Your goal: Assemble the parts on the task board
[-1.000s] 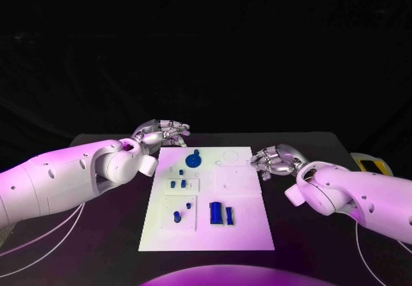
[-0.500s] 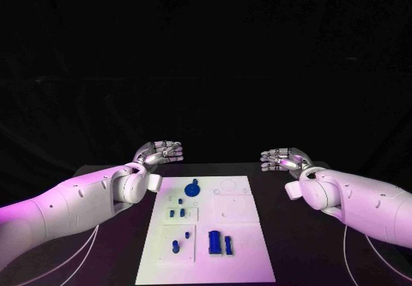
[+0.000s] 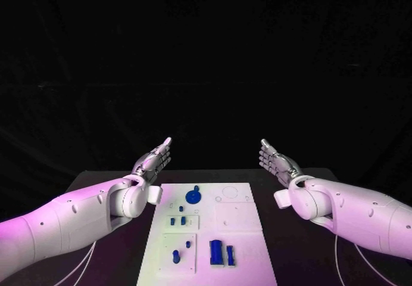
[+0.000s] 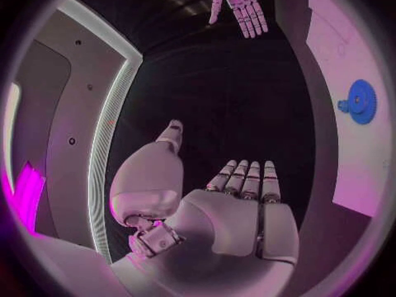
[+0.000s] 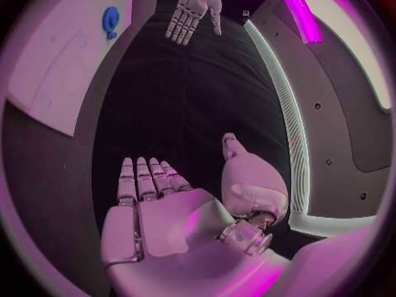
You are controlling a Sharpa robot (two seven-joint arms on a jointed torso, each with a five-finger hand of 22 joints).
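Note:
The white task board (image 3: pixel 236 232) lies in the middle of the black table. On it are a round blue gear (image 3: pixel 194 195), small blue pegs (image 3: pixel 177 220) and two upright blue blocks (image 3: pixel 221 253) near the front. My left hand (image 3: pixel 155 158) is raised beyond the board's far left corner, fingers straight, holding nothing. My right hand (image 3: pixel 275 159) is raised beyond the far right corner, flat and empty too. The left wrist view shows the left hand's palm (image 4: pixel 235 211), the gear (image 4: pixel 360 101) and the right hand (image 4: pixel 241 5). In the right wrist view, the right hand (image 5: pixel 161 211) faces the left hand (image 5: pixel 191 10).
Black table surface (image 3: pixel 103 190) flanks the board on both sides. The board (image 5: pixel 66 66) curves along one side in the right wrist view, with the gear (image 5: pixel 111 20) on it.
Both hands have gone from curled fingers to straight fingers, still raised near the board's far corners. The whole head picture has shifted, so the camera has moved.

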